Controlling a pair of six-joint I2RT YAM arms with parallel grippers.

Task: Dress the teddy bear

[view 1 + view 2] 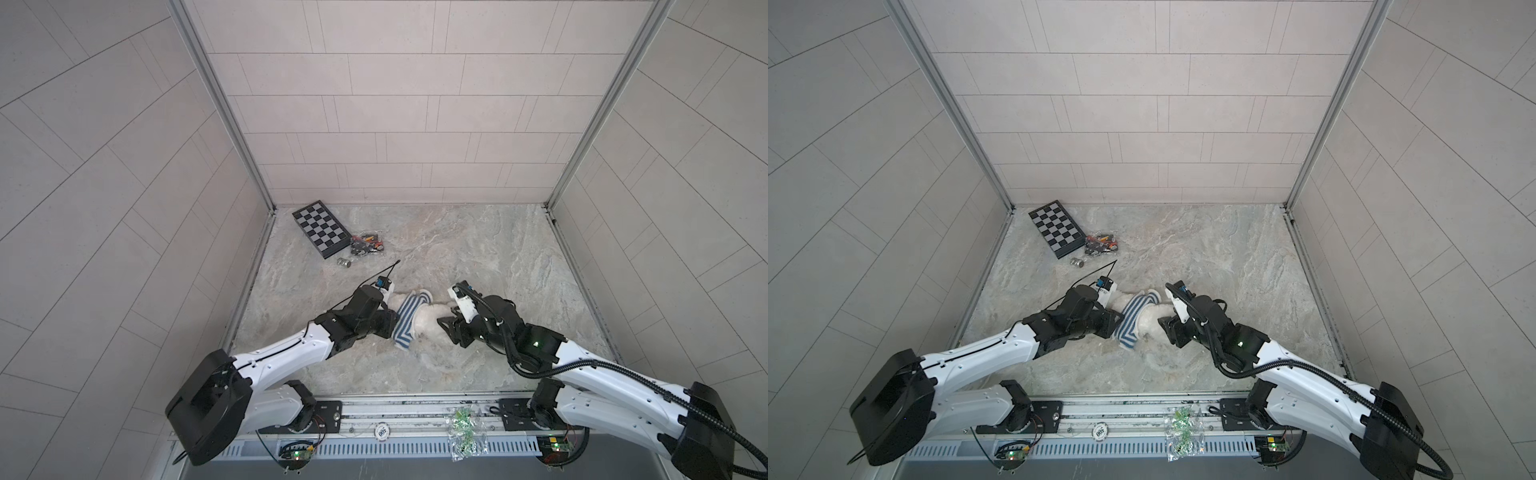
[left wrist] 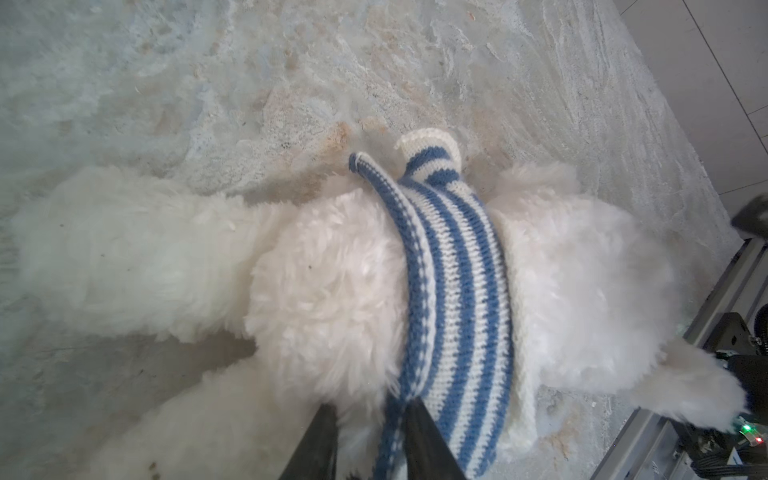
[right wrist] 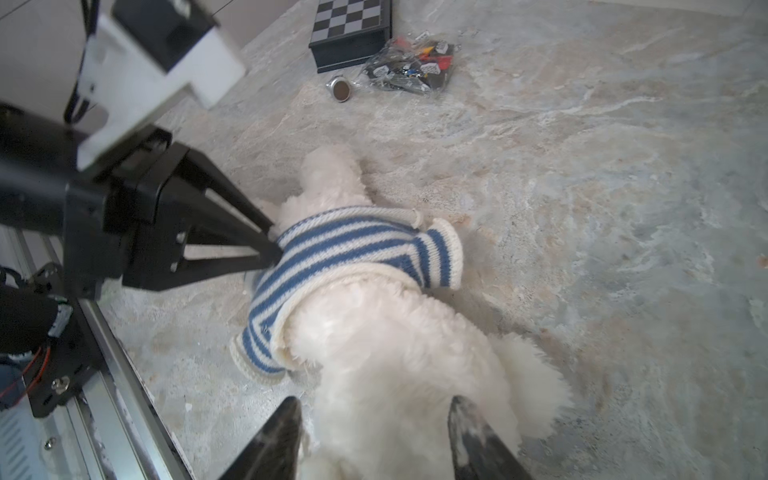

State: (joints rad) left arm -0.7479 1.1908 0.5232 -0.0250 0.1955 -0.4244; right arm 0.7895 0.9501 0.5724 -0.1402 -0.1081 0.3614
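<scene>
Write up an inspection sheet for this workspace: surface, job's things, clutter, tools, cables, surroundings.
Surface: marbled tabletop, mottled grey-beige.
Job's things: teddy bear lying mid-table; striped shirt bunched in a band around its body.
Clutter: chessboard, bag of small parts, metal cylinder at far left; bag of green parts on front rail.
Tools: left tool closed on the shirt's hem; right tool open, astride the bear's head.
Cables: black corrugated hose along right arm; thin wire by the left tool.
Surroundings: tiled walls on three sides.

White fluffy teddy bear (image 3: 399,353), blue-and-white striped shirt (image 3: 353,249), black-and-grey checkered board (image 1: 320,228) left of frame centre, grey-beige marbled tabletop (image 1: 478,249)
</scene>
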